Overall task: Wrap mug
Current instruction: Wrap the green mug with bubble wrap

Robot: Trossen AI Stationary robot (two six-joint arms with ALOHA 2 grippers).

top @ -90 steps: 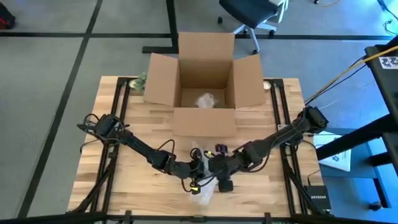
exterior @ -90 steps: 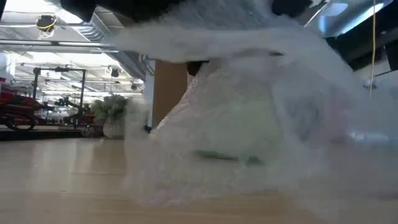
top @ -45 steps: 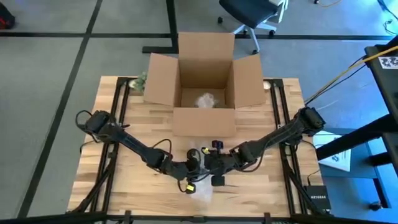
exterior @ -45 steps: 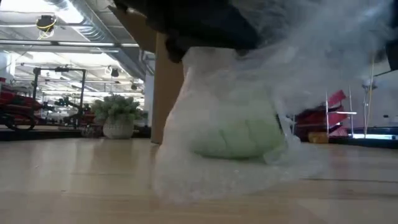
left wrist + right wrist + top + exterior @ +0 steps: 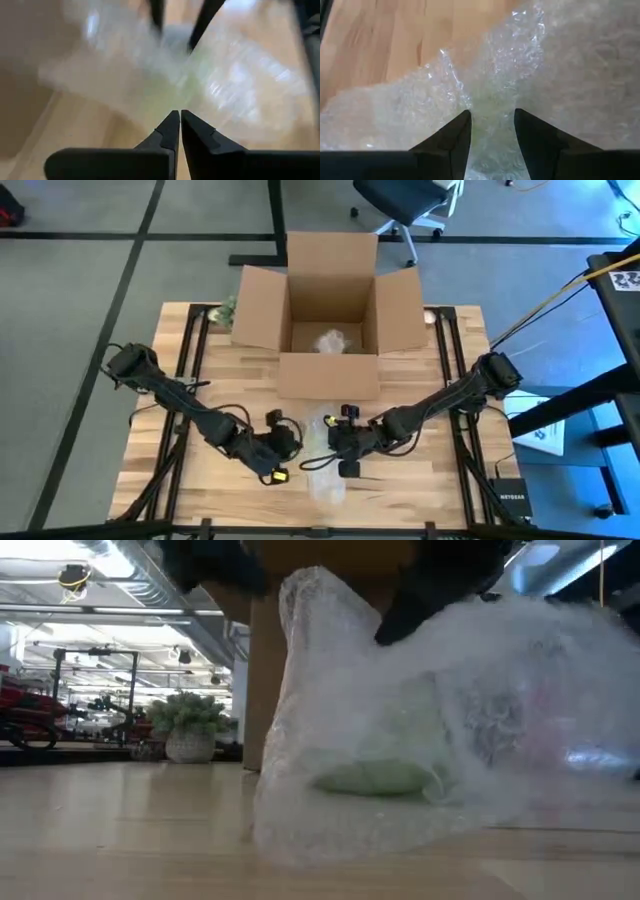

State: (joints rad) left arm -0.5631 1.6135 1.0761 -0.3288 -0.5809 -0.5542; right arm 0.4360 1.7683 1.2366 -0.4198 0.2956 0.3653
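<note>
Mug: a pale green shape (image 5: 385, 765) seen through the wrap in the low view, resting on the table near the front edge, in front of the box. The high view does not show it; there only the wrap is visible.
Bubble wrap: a clear sheet (image 5: 322, 470) bunched over the mug. The low view shows it (image 5: 470, 750) rising in a peak at one side and spreading flat onto the wood around the mug. The right wrist view shows its bubbles up close (image 5: 520, 75); the left wrist view shows it only as a blur (image 5: 150, 75).
Right gripper: at the wrap (image 5: 335, 442), low over the table. Its wrist view shows the two fingers (image 5: 455, 135) parted with a fold of wrap rising between them; whether they pinch it I cannot tell.
Left gripper: just beside the wrap (image 5: 283, 448), apart from it in the high view. Its wrist view shows the fingertips (image 5: 176, 122) pressed together with nothing between them, pointing at the wrap.
Table: light wooden slats (image 5: 200, 440) with dark rails along both sides.
Box: an open cardboard box (image 5: 330, 290) at the back of the table, flaps spread, with a crumpled bit of clear wrap (image 5: 330, 340) inside, seen only from above. In the low view only its brown wall (image 5: 265, 690) shows behind the wrap.
Plant: a potted plant (image 5: 185, 725) at the back left corner of the table, clear in the low view.
</note>
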